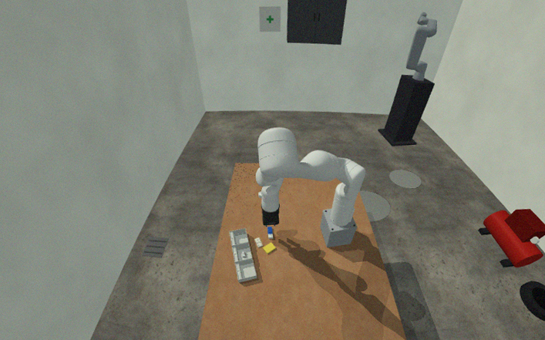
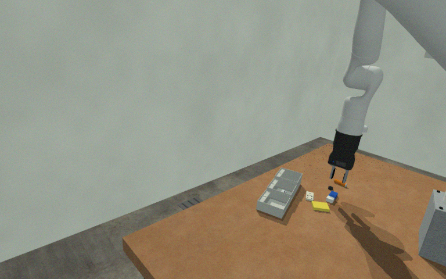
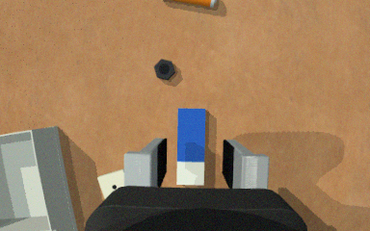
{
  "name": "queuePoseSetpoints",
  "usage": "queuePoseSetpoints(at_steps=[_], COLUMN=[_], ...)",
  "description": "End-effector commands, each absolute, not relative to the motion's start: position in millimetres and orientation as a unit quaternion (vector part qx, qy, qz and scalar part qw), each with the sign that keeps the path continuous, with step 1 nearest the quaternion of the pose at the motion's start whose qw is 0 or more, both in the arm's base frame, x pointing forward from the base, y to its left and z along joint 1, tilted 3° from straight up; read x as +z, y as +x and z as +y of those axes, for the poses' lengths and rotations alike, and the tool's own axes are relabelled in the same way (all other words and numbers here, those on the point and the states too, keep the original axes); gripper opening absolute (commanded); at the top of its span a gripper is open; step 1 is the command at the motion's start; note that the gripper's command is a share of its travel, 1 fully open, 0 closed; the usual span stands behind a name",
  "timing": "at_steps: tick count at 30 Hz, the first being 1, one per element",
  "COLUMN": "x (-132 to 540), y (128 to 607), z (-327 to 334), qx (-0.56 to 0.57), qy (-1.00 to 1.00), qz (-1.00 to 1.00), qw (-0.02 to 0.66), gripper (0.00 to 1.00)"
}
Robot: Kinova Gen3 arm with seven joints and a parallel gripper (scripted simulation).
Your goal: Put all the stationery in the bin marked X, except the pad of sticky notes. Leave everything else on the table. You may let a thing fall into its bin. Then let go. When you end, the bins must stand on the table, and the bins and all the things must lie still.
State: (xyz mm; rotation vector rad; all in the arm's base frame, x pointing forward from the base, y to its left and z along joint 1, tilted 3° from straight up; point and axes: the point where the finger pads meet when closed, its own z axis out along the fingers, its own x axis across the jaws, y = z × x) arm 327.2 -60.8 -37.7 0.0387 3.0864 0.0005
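Observation:
A blue and white eraser point(image 3: 192, 145) lies flat on the table, and in the wrist view it shows between my fingers. My gripper point(image 3: 195, 156) is open and empty. In the exterior view the gripper point(image 2: 338, 176) hovers a little above the eraser point(image 2: 331, 196), apart from it. An orange marker point(image 2: 340, 183) lies just beyond, and also shows in the wrist view point(image 3: 195, 3). A yellow pad of sticky notes point(image 2: 320, 206) lies beside the eraser. A row of three grey bins point(image 2: 279, 196) stands to the left; I cannot read their marks.
A small black nut point(image 3: 165, 69) lies between the eraser and the marker. A white domino point(image 2: 309, 196) lies between the bins and the sticky pad. A bin's corner point(image 3: 31, 180) shows at the wrist view's lower left. The robot's base point(image 2: 434, 226) stands at the right.

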Motion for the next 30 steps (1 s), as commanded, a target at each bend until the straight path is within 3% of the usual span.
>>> queuePoseSetpoints(at_steps=[1,14,30], x=[-36.6,-36.5,-94.3], y=[330.9,331.9,332.8], z=[-58.1,-56.9,-59.4], qx=[0.0,0.0,0.004], qy=[0.01,0.011,0.009], qz=[1.0,1.0,0.999], qw=[0.029,0.029,0.031], gripper=[0.75,0.75,0.75])
